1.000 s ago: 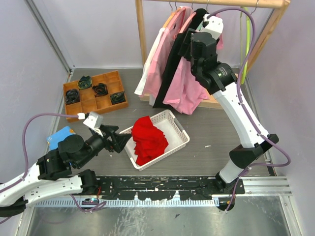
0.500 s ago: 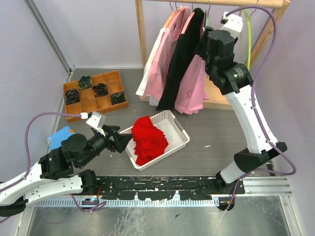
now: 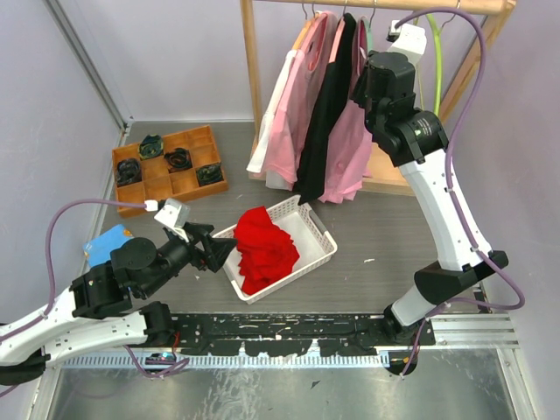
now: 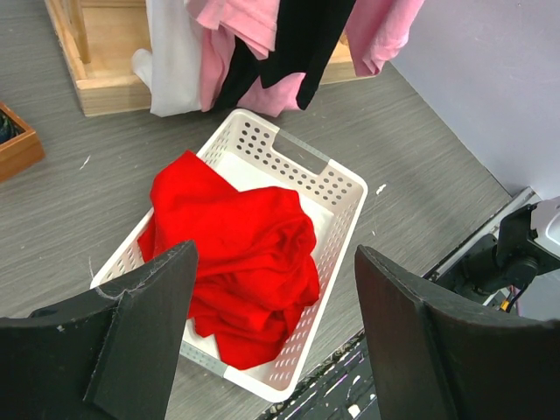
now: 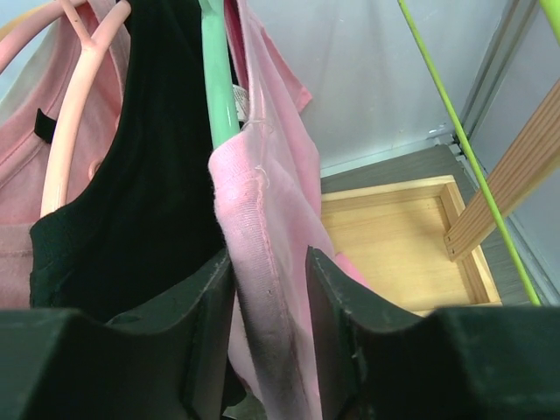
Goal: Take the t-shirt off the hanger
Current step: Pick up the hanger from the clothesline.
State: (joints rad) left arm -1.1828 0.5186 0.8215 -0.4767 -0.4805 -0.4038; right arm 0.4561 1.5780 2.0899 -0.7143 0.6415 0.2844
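Observation:
A pink t-shirt [image 3: 346,157] hangs on a green hanger [image 5: 219,87] at the right end of the row on the wooden rail. My right gripper [image 3: 366,80] is up at its shoulder. In the right wrist view the jaws [image 5: 269,262] are still partly open, closing around the shoulder of the pink t-shirt [image 5: 271,201], just below the hanger's arm. My left gripper [image 3: 214,248] stands open and empty low over the near left, its fingers wide apart above the basket [image 4: 276,254].
A black shirt [image 3: 319,114] and more pink and white garments [image 3: 280,122] hang left of the one at my right gripper. A lime hanger [image 3: 435,61] hangs bare on the right. A white basket [image 3: 319,232] holds a red cloth [image 3: 262,245]. A wooden compartment tray [image 3: 171,166] lies far left.
My right arm has swung right along the rail to the rightmost pink t-shirt, and its jaws have narrowed around the shoulder. The left arm has barely moved.

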